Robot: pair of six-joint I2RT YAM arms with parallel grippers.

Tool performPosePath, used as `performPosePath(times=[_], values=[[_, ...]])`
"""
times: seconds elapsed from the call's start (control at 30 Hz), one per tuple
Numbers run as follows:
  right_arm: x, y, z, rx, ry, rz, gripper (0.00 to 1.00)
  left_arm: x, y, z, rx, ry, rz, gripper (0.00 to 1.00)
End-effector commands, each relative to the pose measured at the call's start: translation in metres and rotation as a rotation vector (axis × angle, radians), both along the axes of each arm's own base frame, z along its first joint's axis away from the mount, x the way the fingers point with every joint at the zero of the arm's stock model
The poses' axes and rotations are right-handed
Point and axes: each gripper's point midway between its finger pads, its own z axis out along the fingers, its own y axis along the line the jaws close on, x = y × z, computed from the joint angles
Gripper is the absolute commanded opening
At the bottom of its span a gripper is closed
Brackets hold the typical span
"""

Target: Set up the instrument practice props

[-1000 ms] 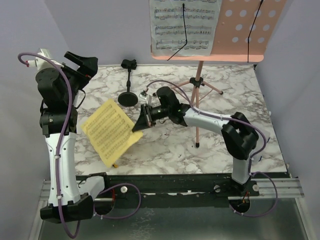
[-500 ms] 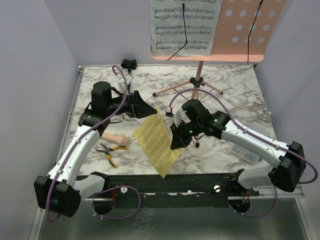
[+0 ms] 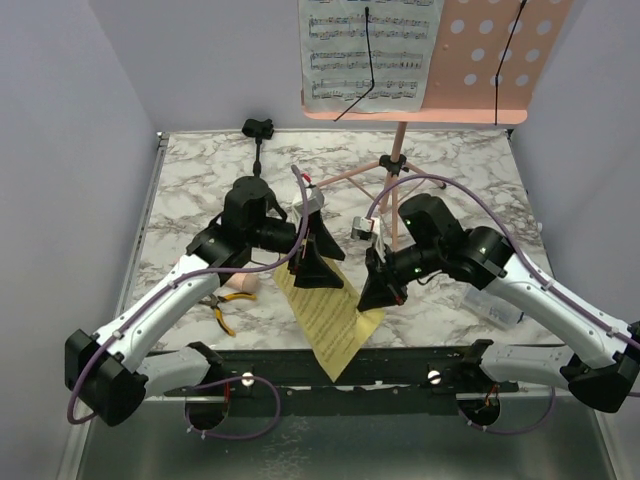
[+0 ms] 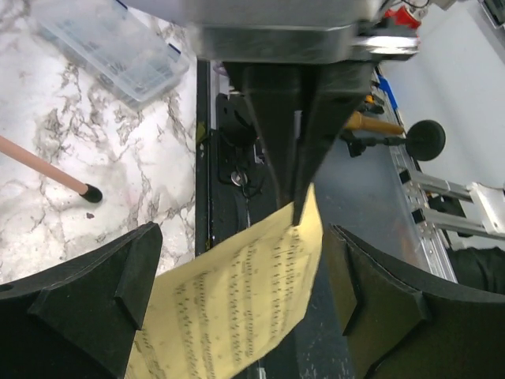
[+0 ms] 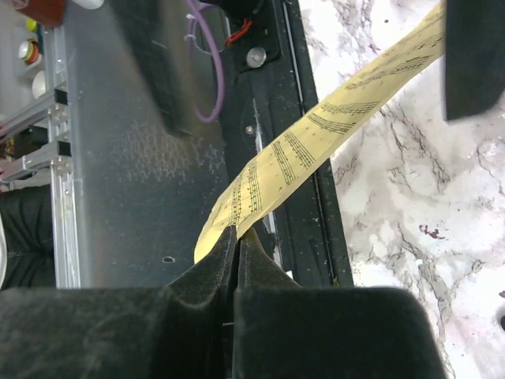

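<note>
The marble table (image 3: 190, 185) fills the scene. At its far edge the pink perforated music-stand desk (image 3: 500, 60) stands raised on its pink tripod pole (image 3: 398, 150), whose legs spread on the far middle of the table. The white sheet-music page (image 3: 365, 50) lies against the left half of the desk, under a thin black retaining wire.

The 2 arms meet over the near middle of the table. The yellow sheet-music page (image 3: 335, 320) hangs between them, tilted, its lower corner past the near table edge and over the black mounting rail.

The right gripper (image 5: 235, 237) is pinched tight on one corner of the yellow page. The left gripper (image 4: 241, 284) has its jaws spread wide, 1 finger on each side of the page and neither touching it.

The clear plastic box (image 3: 495, 305) lies near the right edge. The small black mic stand (image 3: 258, 145) is upright at the far left, its base hidden by the left arm. The yellow-handled pliers (image 3: 215, 310) and the beige toy microphone (image 3: 240, 285) lie close together at the near left, under that arm.
</note>
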Motion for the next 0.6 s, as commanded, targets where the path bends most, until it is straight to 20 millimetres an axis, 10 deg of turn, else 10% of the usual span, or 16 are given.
performPosePath(times=[0.0,0.57], values=[[-0.016,-0.007,0.019,0.026,0.015,0.06,0.01,-0.005,-0.013,0.018,-0.043,-0.07,-0.126,0.89],[-0.032,-0.029,0.028,-0.057,0.103,-0.016,0.01,-0.036,-0.025,-0.021,0.123,0.168,-0.255,0.7]])
